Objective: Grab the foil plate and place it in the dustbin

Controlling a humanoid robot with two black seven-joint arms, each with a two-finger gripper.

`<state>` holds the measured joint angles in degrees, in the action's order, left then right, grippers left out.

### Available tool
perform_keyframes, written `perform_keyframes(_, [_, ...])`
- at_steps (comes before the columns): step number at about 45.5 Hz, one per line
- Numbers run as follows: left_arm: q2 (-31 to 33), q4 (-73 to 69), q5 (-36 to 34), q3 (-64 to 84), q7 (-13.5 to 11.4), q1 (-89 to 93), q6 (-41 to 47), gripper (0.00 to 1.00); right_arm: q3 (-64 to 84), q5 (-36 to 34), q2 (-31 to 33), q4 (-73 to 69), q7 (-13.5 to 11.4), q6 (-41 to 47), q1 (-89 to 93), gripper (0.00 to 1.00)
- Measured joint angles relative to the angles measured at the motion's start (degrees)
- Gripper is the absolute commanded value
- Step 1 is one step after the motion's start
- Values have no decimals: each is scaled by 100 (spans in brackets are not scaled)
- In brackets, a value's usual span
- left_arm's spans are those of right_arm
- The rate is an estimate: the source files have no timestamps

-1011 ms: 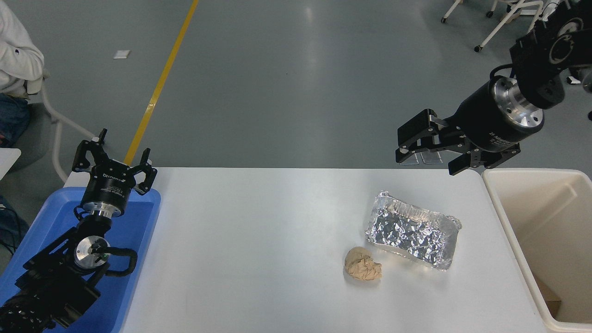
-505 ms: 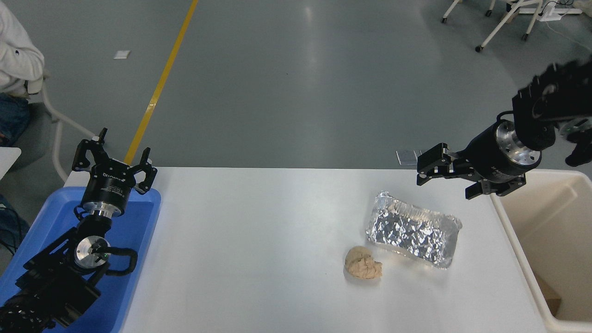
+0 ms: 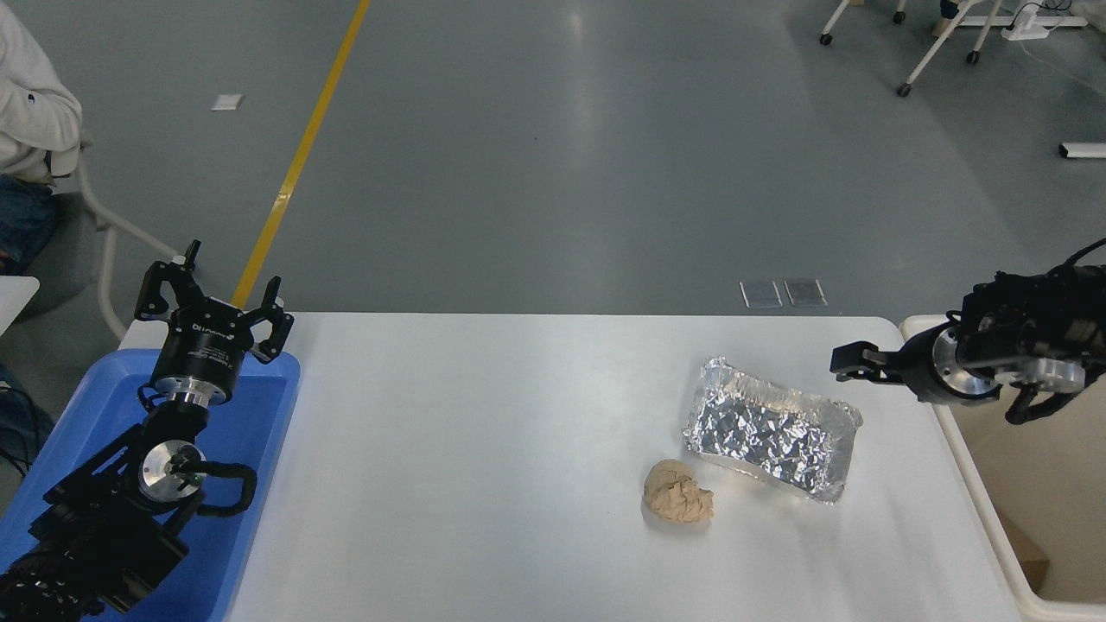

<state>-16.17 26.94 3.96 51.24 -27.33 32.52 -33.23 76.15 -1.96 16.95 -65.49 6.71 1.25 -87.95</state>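
Observation:
The foil plate (image 3: 769,429), a crinkled silver tray, lies on the white table (image 3: 484,449) right of the middle. The cream dustbin (image 3: 986,518) stands against the table's right edge. My right gripper (image 3: 851,363) comes in low from the right over the bin's far left corner. It is seen edge-on, points left, looks open and empty, and sits just above and right of the plate's far right corner without touching it. My left gripper (image 3: 212,302) is parked open at the lower left.
A crumpled tan paper ball (image 3: 678,491) lies just left of the plate's near edge. A blue tray (image 3: 259,415) sits under the left arm. A person's white sleeve (image 3: 26,112) shows at the top left.
My right arm has dropped from high above the table's far right edge down towards the table beside the plate, and turned edge-on. The plate, the paper ball and the left arm have not moved.

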Motion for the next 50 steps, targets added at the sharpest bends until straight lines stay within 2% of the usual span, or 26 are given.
perform_keyframes(26, [0,1,0,0,0,0,1,99,-650,-48,-56,759,-4,-735,1456,98])
perform_keyframes(37, [0,1,0,0,0,0,2,99,-847,-82,-59,1008,1,-953,1892,85])
perform_keyframes(39, [0,1,0,0,0,0,2,99,-901,-87,-59,1030,1,-971,1949,75])
perform_keyframes(47, [0,0,0,0,0,0,2,99,-1050,-97,-62,1087,5,-1022,2103,25])
perform_keyframes(50, [0,0,0,0,0,0,2,99,-1084,-96,-65,1099,9,-1031,2139,10])
